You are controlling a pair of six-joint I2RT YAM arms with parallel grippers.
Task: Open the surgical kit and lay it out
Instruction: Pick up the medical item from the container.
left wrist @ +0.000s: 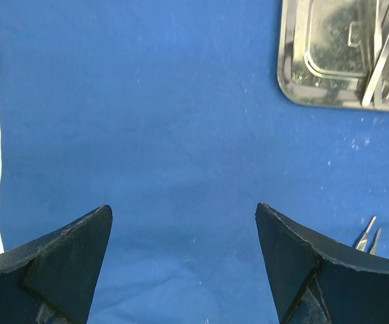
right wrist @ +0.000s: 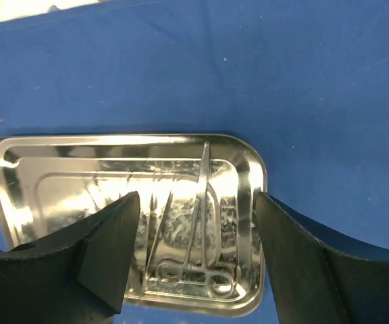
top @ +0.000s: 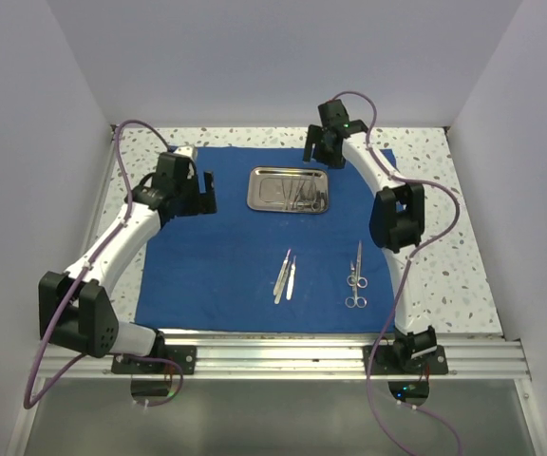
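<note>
The royal-blue cloth (top: 216, 266) lies spread flat on the table. The steel tray (top: 259, 190) rests on its far middle. In the right wrist view the tray (right wrist: 19, 175) holds ring-handled forceps (right wrist: 201, 229) and other thin tools. Two tweezers (top: 285, 275) lie side by side on the near cloth, with ring-handled scissors or forceps (top: 356, 278) to their right. My right gripper (top: 319, 152) (right wrist: 196, 196) hovers open over the tray's right end, holding nothing. My left gripper (top: 204, 198) (left wrist: 182, 208) is open above bare cloth (left wrist: 147, 101), left of the tray (left wrist: 296, 88). The tweezer tips (left wrist: 369, 236) show at its lower right.
A speckled tabletop (top: 444, 256) borders the cloth on the right, back and left. An aluminium rail (top: 283, 353) carries the arm bases at the near edge. White walls close in both sides and the back.
</note>
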